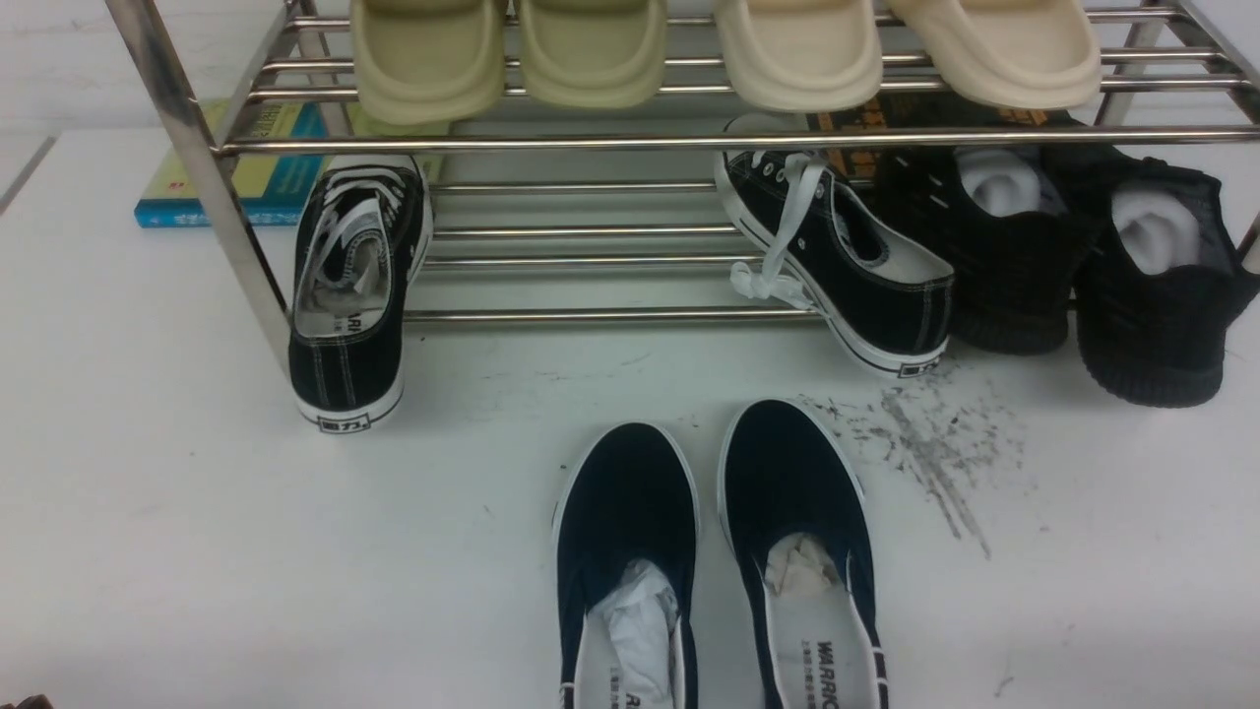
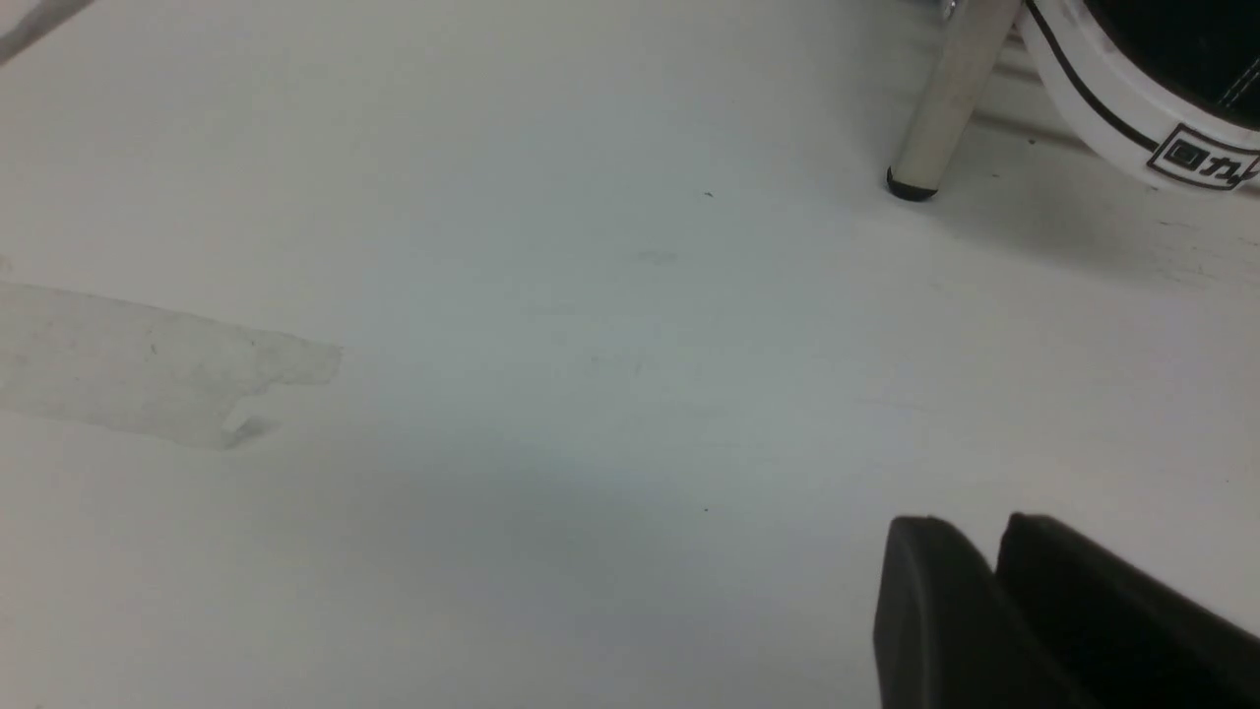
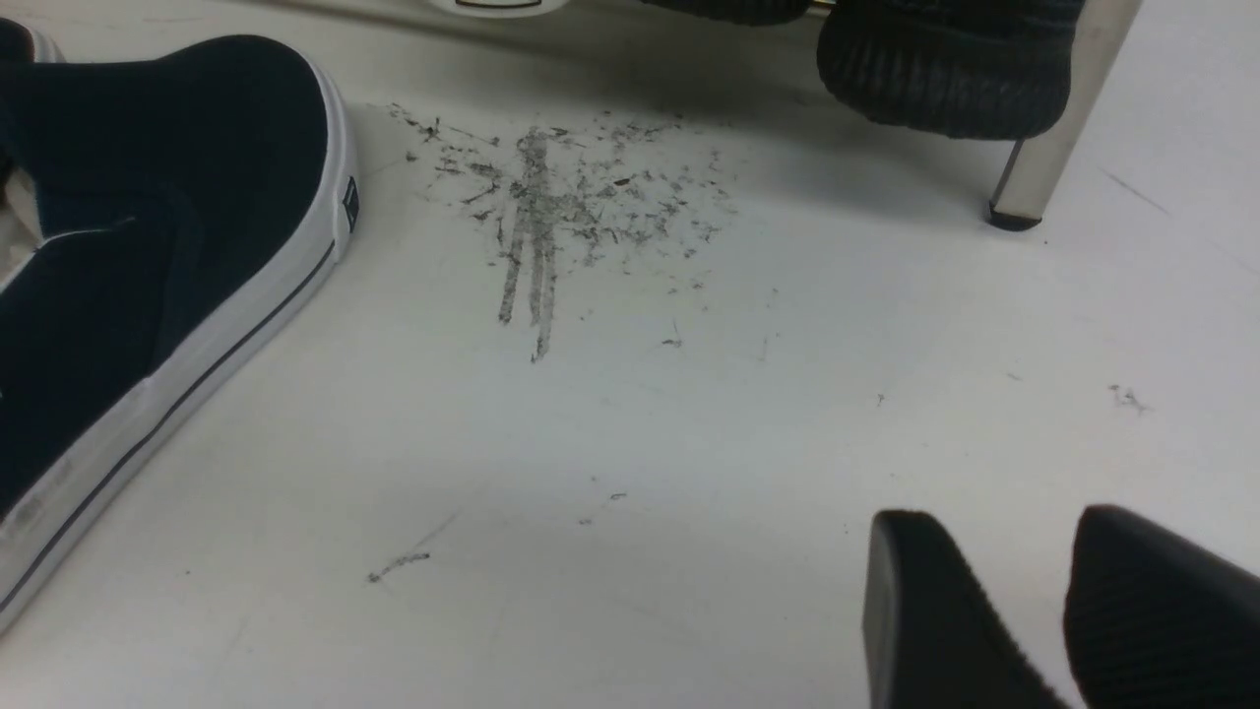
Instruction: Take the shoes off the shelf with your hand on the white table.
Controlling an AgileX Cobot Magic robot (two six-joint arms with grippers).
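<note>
The two dark navy slip-on shoes, one (image 1: 625, 532) beside the other (image 1: 792, 492), lie side by side on the white table (image 1: 197, 492), toes toward the chrome shelf (image 1: 689, 140), paper stuffed inside. One shoe's toe (image 3: 148, 197) shows in the right wrist view. My right gripper (image 3: 999, 517) is open and empty, low over bare table to the right of that shoe. A narrow gap parts the fingers of my left gripper (image 2: 989, 522), which hold nothing above bare table near the shelf's left leg (image 2: 945, 98). Neither gripper appears in the front view.
On the lower tier sit black lace-up sneakers (image 1: 354, 295) (image 1: 837, 256) and black knit sneakers (image 1: 1004, 256) (image 1: 1152, 286). Beige slippers (image 1: 591, 49) line the top tier. A blue-yellow book (image 1: 266, 167) lies behind. A grey scuff (image 1: 935, 443) marks the table by the right shelf leg (image 3: 1053, 118).
</note>
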